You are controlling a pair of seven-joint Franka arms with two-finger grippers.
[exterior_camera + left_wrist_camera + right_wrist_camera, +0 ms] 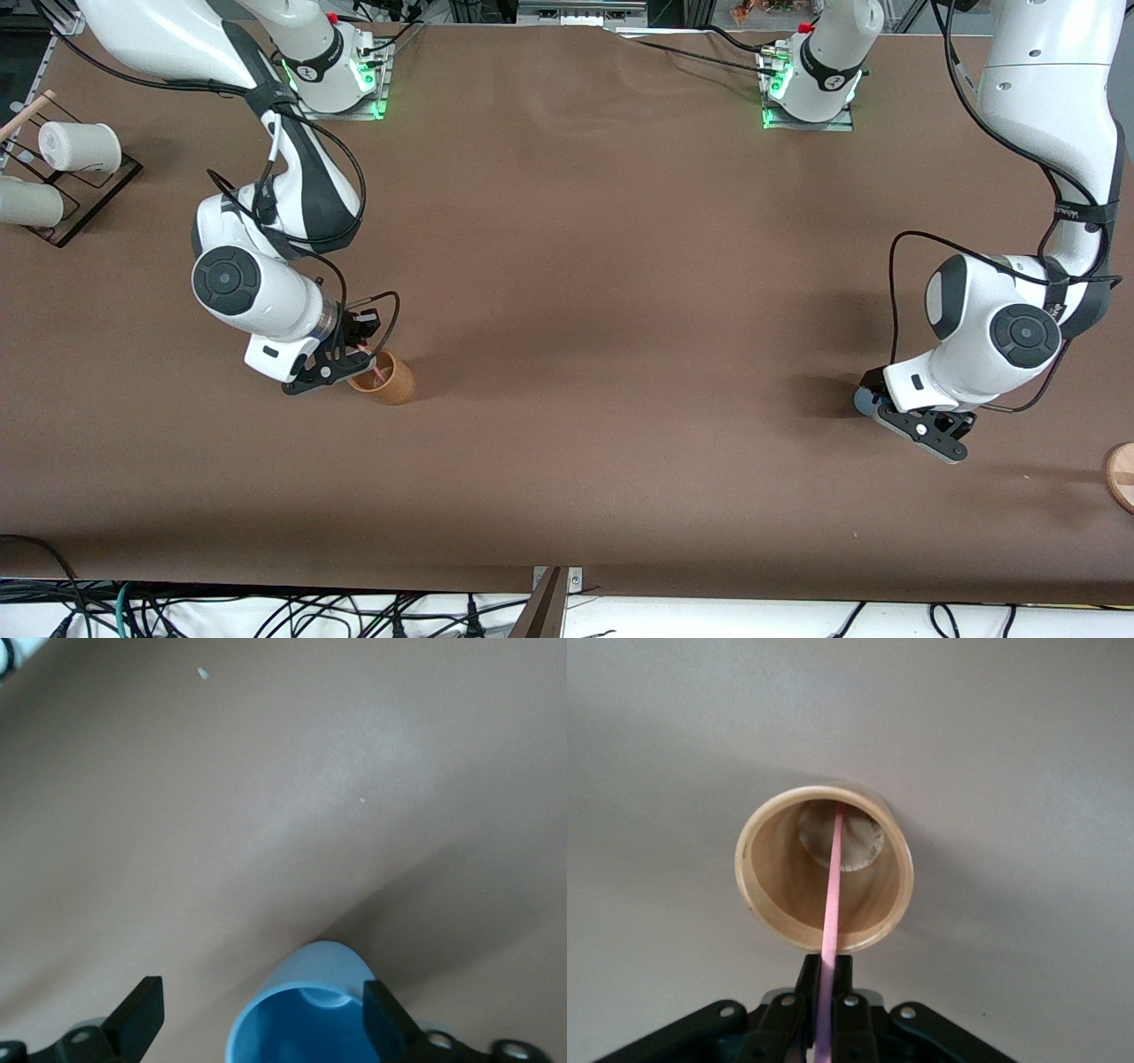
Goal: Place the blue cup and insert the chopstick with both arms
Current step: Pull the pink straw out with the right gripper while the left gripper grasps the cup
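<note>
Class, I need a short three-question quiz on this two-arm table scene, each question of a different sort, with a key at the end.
1. True or false: the chopstick reaches down into the blue cup.
2. Multiple choice: the fingers of the left tool are (A) spread with the blue cup between them, (B) closed on the chopstick, (C) out of view.
3. Fill in: the right tool is pinching the ____.

Key:
1. False; it reaches into the tan cup.
2. A
3. chopstick
</note>
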